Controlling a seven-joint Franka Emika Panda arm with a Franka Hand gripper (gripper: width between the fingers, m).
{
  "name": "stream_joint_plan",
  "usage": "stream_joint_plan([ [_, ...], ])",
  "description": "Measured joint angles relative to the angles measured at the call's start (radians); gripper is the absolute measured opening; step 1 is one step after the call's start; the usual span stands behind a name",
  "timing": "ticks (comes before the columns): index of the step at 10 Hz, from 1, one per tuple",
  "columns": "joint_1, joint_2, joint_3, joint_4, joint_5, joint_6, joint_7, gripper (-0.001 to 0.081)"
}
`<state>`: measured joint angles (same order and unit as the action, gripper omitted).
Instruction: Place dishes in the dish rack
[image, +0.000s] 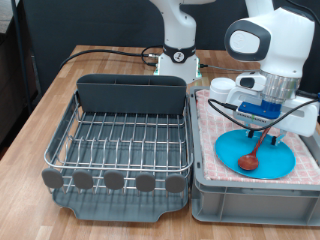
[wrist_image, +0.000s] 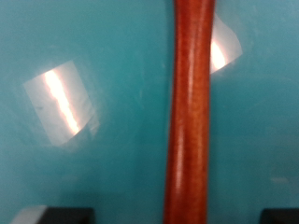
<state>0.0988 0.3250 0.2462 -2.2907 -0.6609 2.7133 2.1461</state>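
A brown wooden spoon (image: 255, 148) lies on the light-blue plate (image: 275, 160) inside the grey bin, its bowl towards the exterior view's left. My gripper (image: 263, 122) hangs low over the spoon's handle. In the wrist view the handle (wrist_image: 187, 112) runs across the plate (wrist_image: 84, 56) between my fingertips (wrist_image: 65, 216), which stand wide apart and do not touch it; the gripper (wrist_image: 173, 217) is open. A white object, likely the mug (image: 221, 88), shows at the bin's back corner, partly hidden by the arm. The dish rack (image: 125, 130) holds nothing.
The grey bin (image: 250, 195) lined with pink checked cloth (image: 205, 125) stands right beside the rack, at the exterior view's right. The robot base (image: 178, 55) and black cables sit behind the rack. The table edge runs along the exterior view's left.
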Motion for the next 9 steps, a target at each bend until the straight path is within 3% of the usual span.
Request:
stream_joint_plan([
  [1, 0.0, 0.002, -0.001, -0.001, -0.008, 0.004, 0.01, 0.0384],
  [2, 0.0, 0.004, -0.002, -0.003, -0.015, 0.011, 0.022, 0.0222],
  [3, 0.0, 0.004, -0.001, -0.004, -0.015, 0.012, 0.023, 0.0222],
  [4, -0.001, 0.004, 0.003, -0.004, -0.005, 0.012, 0.022, 0.009],
  [6, -0.008, -0.018, 0.024, -0.004, 0.039, -0.005, -0.004, 0.0091],
  [9, -0.011, -0.114, 0.056, -0.005, 0.133, -0.103, -0.067, 0.0091],
])
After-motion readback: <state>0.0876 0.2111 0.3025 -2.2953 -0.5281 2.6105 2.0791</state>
